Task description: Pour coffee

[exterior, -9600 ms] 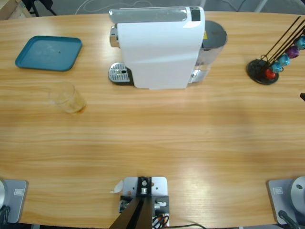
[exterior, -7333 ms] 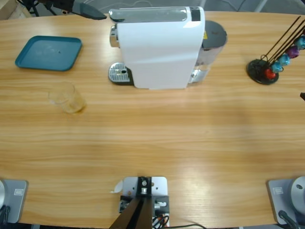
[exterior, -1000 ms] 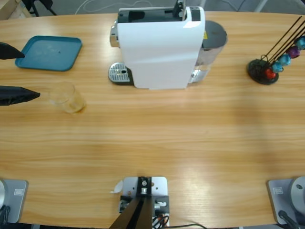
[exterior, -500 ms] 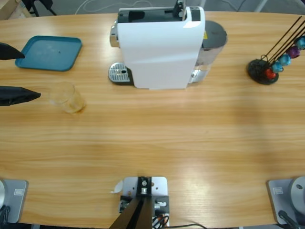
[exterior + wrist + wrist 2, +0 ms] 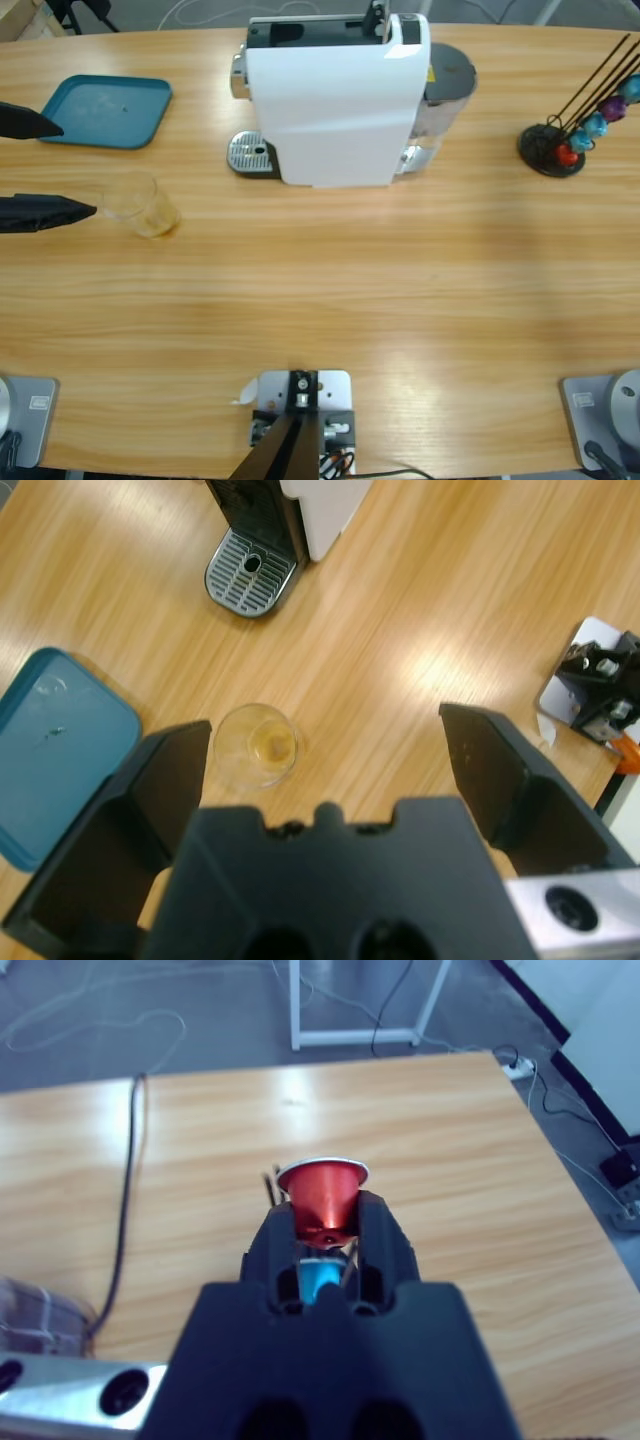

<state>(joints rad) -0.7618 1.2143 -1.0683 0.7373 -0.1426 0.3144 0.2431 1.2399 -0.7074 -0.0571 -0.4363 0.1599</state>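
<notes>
- Glass (image 5: 143, 205): clear, round tumbler standing upright on the pale, grained wooden table (image 5: 400, 290); a thin pool of tan coffee (image 5: 271, 748) lies in its bottom; it sits at 8 o'clock from the machine (image 5: 335, 95).
- Machine: boxy, glossy white body with a round perforated metal drip grate (image 5: 250, 155) at its foot; its top lid stands open.
- Tray (image 5: 103, 111): flat teal plastic, rounded corners, at 11 o'clock from the glass.
- Left gripper (image 5: 45, 165): matte black jaws spread wide, pinching nothing; the lower tip is just beside the glass at its 9 o'clock; since half a second ago both tips have edged closer to it.
- Right gripper (image 5: 322, 1222): jaws pressed onto a shiny red capsule (image 5: 322, 1198), cone-shaped with a silver rim.
- Rack (image 5: 585, 105): black wire stand holding coloured capsules at the table's 3 o'clock end; unchanged.
</notes>
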